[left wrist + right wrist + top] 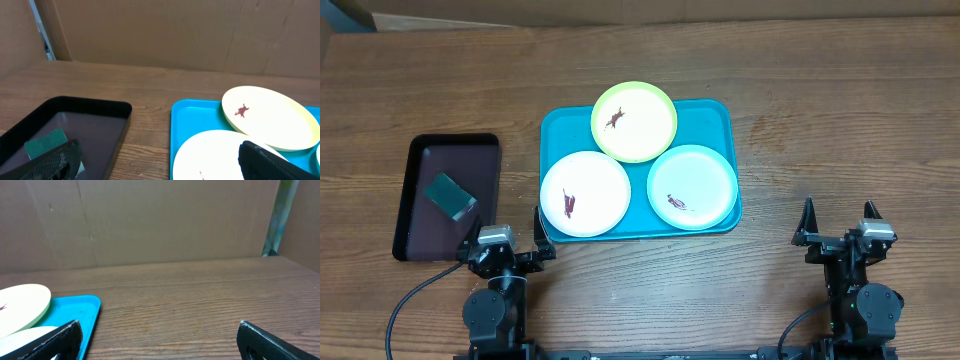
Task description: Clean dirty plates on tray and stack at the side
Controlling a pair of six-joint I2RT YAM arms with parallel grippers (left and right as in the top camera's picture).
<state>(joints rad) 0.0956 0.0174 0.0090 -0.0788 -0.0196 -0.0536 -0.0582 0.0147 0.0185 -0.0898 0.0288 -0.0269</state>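
**A:** Entry one, the task's pieces?

**B:** Large turquoise rectangular plastic tray (717, 118), ahead and right of the left pincer (506, 230), well left of the right pincer (840, 214). It carries three small round plastic plates, smeared faces up, probably so a wiper can reach them. The white plate (585, 193) is nearest the left pincer, the light blue plate (692, 186) lies right of it, and the yellow-green plate (634, 121) is farthest, overhanging the far rim.

**A:** Entry two, tools?

**B:** Green sponge (451, 195) in a small black rectangular tray (420, 228), ahead-left of the left pincer, likely staged for that arm.

**A:** Pincers?

**B:** Both released wide, empty, touching nothing. The wooden table (840, 100) ahead of the right pincer is the probable stacking side.
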